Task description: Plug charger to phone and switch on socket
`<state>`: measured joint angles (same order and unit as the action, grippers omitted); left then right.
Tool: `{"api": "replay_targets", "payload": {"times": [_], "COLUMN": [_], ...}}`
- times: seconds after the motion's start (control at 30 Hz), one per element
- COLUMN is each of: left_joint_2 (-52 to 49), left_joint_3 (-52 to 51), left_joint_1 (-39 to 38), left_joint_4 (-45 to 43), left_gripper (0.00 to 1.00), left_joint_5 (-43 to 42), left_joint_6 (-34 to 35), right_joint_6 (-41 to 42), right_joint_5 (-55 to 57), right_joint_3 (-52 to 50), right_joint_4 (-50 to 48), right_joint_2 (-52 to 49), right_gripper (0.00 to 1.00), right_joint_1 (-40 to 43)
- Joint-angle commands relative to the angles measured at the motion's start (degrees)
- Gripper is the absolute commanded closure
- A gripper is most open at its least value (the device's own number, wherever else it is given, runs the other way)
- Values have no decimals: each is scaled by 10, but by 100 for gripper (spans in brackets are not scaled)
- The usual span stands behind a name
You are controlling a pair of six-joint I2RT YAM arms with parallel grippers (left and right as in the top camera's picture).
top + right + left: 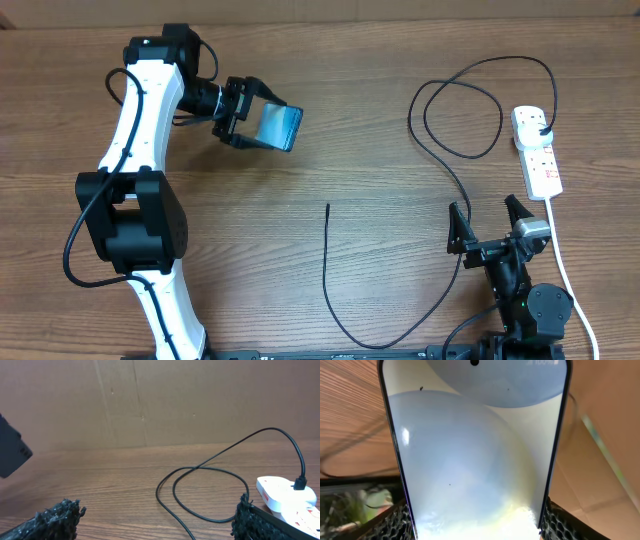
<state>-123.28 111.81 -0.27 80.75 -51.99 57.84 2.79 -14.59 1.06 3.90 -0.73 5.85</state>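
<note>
Brown wooden tabletop [330,120], cardboard wall [150,400] behind. The phone [278,126], screen lit, is clamped in the left jaws at ten o'clock. The charger [325,270] loops from the socket [537,150] at three o'clock, its free tip lying near centre. The right jaws gape wide at five o'clock, holding nothing.
</note>
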Motion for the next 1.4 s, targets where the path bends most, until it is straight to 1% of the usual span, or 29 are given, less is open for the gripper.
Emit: {"api": "replay_targets", "payload": {"times": [0.0, 0.13, 0.33, 0.63, 0.83, 0.93, 1.03, 1.2, 1.23, 1.37], "left_joint_2": [4, 4, 4, 4, 4, 4, 4, 4, 4, 4], "left_joint_3": [16, 16, 16, 16, 16, 16, 16, 16, 16, 16], "left_joint_1": [-1, -2, -13, -35, -35, -35, -35, -35, -35, -35], "left_joint_4": [9, 19, 20, 19, 20, 20, 24, 28, 28, 28], "left_gripper": [96, 96, 96, 96, 96, 96, 96, 96, 96, 96], "left_joint_5": [87, 141, 192, 211, 211, 210, 210, 210, 211, 210], "left_joint_6": [-10, -4, -4, -4, -5, -5, -4, -4, -4, -4], "right_joint_6": [-2, -2, -2, -2, -2, -2, -3, -33, -35, -46], "right_joint_5": [6, 6, 10, -3, -84, -108, -110, -99, -84, -92], "right_joint_3": [-6, -6, -6, -6, -6, 3, 32, 119, 162, 258], "right_joint_4": [-3, -3, -6, -12, -54, -67, -44, 45, 82, 137], "right_joint_2": [5, 5, 5, 5, 5, 5, 5, -21, -49, -146], "right_gripper": [0, 0, 0, 0, 0, 0, 0, 0, 0, 0], "right_joint_1": [-4, -4, -4, -4, -4, -4, -4, -3, -3, -3]}}
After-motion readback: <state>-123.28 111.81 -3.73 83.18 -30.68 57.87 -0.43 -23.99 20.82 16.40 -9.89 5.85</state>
